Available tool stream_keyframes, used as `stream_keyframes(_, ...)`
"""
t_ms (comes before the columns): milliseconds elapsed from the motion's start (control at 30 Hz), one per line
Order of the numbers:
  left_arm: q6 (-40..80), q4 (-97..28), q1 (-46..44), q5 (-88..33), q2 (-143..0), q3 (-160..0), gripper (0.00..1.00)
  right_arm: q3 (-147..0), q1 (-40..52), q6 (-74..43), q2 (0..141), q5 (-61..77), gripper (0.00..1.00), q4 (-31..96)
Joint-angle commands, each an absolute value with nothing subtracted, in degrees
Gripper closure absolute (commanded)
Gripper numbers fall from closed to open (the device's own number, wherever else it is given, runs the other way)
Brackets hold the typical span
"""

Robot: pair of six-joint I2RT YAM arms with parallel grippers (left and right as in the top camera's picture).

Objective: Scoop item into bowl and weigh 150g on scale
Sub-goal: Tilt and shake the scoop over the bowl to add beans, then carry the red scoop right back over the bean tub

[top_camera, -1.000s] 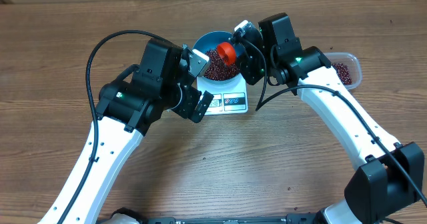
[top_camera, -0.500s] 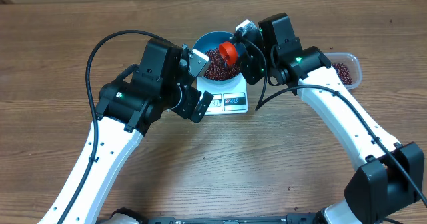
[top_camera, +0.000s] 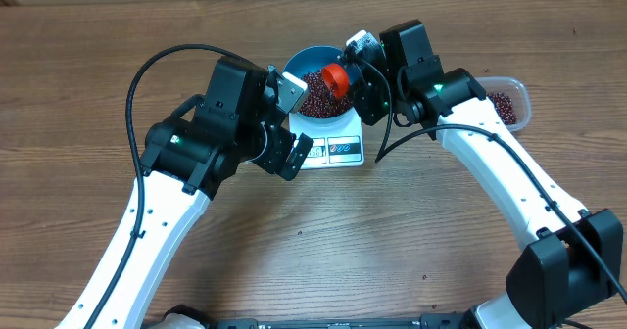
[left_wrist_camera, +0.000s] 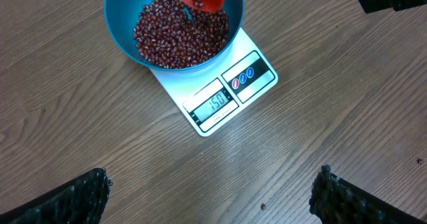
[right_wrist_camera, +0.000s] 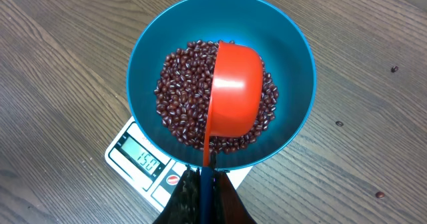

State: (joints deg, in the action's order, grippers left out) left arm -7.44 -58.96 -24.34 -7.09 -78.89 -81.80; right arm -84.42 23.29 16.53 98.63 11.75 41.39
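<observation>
Beans (right_wrist_camera: 180,111) fill bowl (right_wrist_camera: 148,45) — scale (left_wrist_camera: 257,76) beneath.

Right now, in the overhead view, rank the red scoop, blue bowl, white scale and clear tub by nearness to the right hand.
1. Red plastic scoop: gripped in the right hand, over the bowl.
2. Round bright-blue bowl: beneath the scoop.
3. Flat white rectangular scale: under the bowl, nearer the robot.
4. Clear plastic tub: far right.
</observation>
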Motion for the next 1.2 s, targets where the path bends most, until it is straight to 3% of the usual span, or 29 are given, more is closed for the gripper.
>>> stream_keyframes(0,-6.85,-58.89,-24.38,-7.07,-79.07,-82.21,0.00,-85.25,23.51,16.08,96.97,11.60,0.96,41.06)
stream_keyframes(367,-6.85,-58.89,-24.38,-7.07,-79.07,-82.19,0.00,-85.25,23.51,14.00,96.97,12.12,0.97,41.23)
stream_keyframes(767,-6.85,-58.89,-24.40,-7.07,-79.07,-82.21,0.00,-85.25,17.80,11.70,96.97,32.03,0.96,41.91)
stream_keyframes(1067,-6.85,-58.89,-24.38,-7.07,-79.07,-82.19,0.00,-85.25,2.81,5.58,96.97,61.41,0.96,42.61)
stream_keyframes(1167,-6.85,-58.89,-24.38,-7.07,-79.07,-82.21,0.00,-85.25,-3.05,4.23,96.82,64.40,0.96,44.16)
